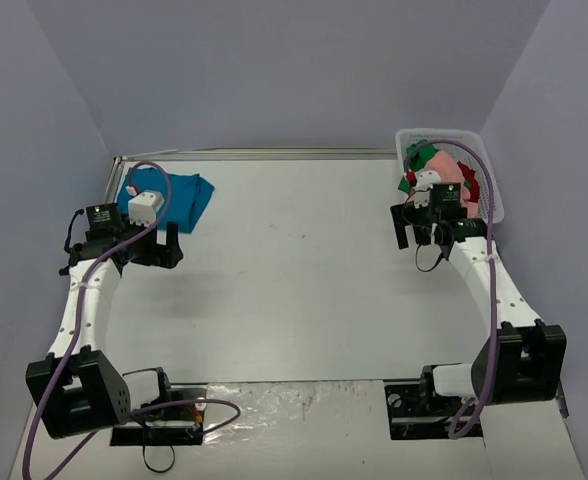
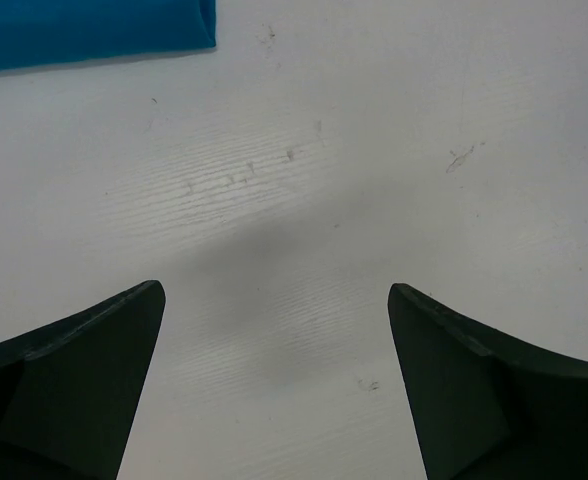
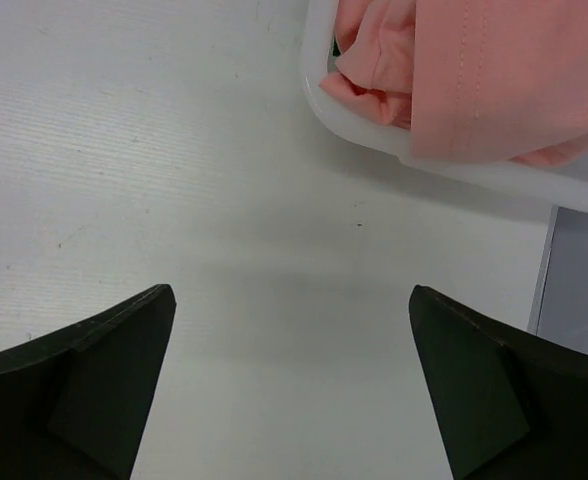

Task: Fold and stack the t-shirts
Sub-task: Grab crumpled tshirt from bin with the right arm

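I am holding my left end effector [image 2: 274,292] wide open over the white worktop [image 1: 294,290], and nothing is sitting between its fingers. The teal-blue t-shirt [image 1: 181,196] is lying flat at the far left corner, just past it. I am holding my right end effector [image 3: 291,292] wide open too, gripping nothing, just beside the white basket [image 3: 369,132]. The salmon-pink t-shirt [image 3: 484,70] is hanging over the basket's rim. A green t-shirt [image 1: 421,155] and a red t-shirt [image 1: 411,177] are bunching up inside.
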Robot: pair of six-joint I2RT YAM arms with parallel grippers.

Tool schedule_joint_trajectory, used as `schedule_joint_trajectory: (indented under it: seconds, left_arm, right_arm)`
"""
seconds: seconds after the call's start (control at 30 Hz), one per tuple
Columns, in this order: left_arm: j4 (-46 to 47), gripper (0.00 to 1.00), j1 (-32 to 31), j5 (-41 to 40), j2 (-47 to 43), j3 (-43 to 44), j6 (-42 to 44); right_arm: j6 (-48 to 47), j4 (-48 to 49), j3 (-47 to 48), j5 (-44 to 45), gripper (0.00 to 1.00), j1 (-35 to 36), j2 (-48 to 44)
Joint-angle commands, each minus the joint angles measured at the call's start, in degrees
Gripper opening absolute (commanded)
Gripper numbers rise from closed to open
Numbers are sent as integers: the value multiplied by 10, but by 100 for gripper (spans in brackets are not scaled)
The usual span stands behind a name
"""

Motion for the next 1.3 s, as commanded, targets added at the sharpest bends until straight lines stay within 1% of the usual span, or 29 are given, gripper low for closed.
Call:
schedule_joint_trajectory:
  seconds: [0.0, 0.07, 0.13, 0.17, 0.2, 0.3, 0.33, 0.53, 0.57, 0.6, 0.67, 0.73, 0.87, 0.93, 0.97, 1.0, 1.03, 1.07, 1.1, 1.13, 1.17, 1.27]
  left_arm:
    - [-11, 94, -1, 14, -1, 11, 19]
    - [-11, 94, -1, 14, -5, 9, 27]
    - [-12, 94, -1, 19, -15, 5, 33]
    - [-10, 94, -1, 22, -19, 2, 35]
    - [-9, 94, -1, 22, -26, 1, 37]
    - [-5, 94, 2, 25, -38, -4, 39]
    - [-5, 94, 3, 27, -39, -5, 40]
    - [-9, 94, 9, 37, -43, -8, 46]
    - [-9, 94, 12, 38, -43, -9, 47]
    - [-8, 94, 12, 38, -43, -10, 48]
    - [-9, 94, 15, 38, -41, -11, 48]
    - [-9, 94, 17, 39, -39, -11, 51]
    - [-9, 94, 22, 41, -33, -11, 55]
    - [-13, 94, 23, 43, -30, -11, 57]
    - [-14, 94, 24, 44, -28, -10, 59]
    - [-15, 94, 24, 45, -28, -11, 60]
    - [-15, 94, 24, 44, -28, -12, 62]
    - [-13, 94, 24, 44, -27, -12, 62]
    - [-13, 94, 24, 45, -26, -12, 62]
    - [-13, 94, 24, 46, -26, -11, 62]
    - [-14, 94, 24, 47, -24, -10, 62]
    - [-16, 94, 24, 51, -22, -9, 62]
  right_arm:
    - [4, 24, -12, -9, 100, -5, -53]
    - [-9, 30, -18, -23, 100, -5, -67]
    - [-25, 34, -20, -10, 100, -4, -58]
    - [-33, 37, -15, 6, 100, -2, -38]
    - [-43, 51, -9, 59, 100, -2, -26]
    - [-65, 85, 26, 142, 100, -4, 24]
    - [-75, 93, 36, 152, 100, -4, 37]
    - [-88, 151, 130, 204, 100, -6, 149]
    - [-89, 154, 144, 214, 100, -7, 181]
    - [-87, 159, 172, 222, 100, -6, 197]
    - [-76, 160, 206, 238, 100, -7, 249]
    - [-72, 160, 252, 242, 100, -7, 278]
    - [-68, 135, 318, 256, 100, -8, 361]
    - [-59, 116, 348, 268, 94, -9, 385]
    - [-53, 96, 353, 268, 89, -12, 399]
    - [-47, 92, 354, 263, 77, -13, 401]
    - [-45, 92, 342, 260, 64, -13, 398]
    - [-45, 92, 336, 254, 46, -16, 397]
    - [-45, 93, 331, 248, 22, -18, 396]
    - [-46, 93, 324, 247, 5, -18, 397]
    - [-46, 93, 321, 252, 0, -19, 396]
    - [-44, 92, 312, 250, 0, -23, 387]
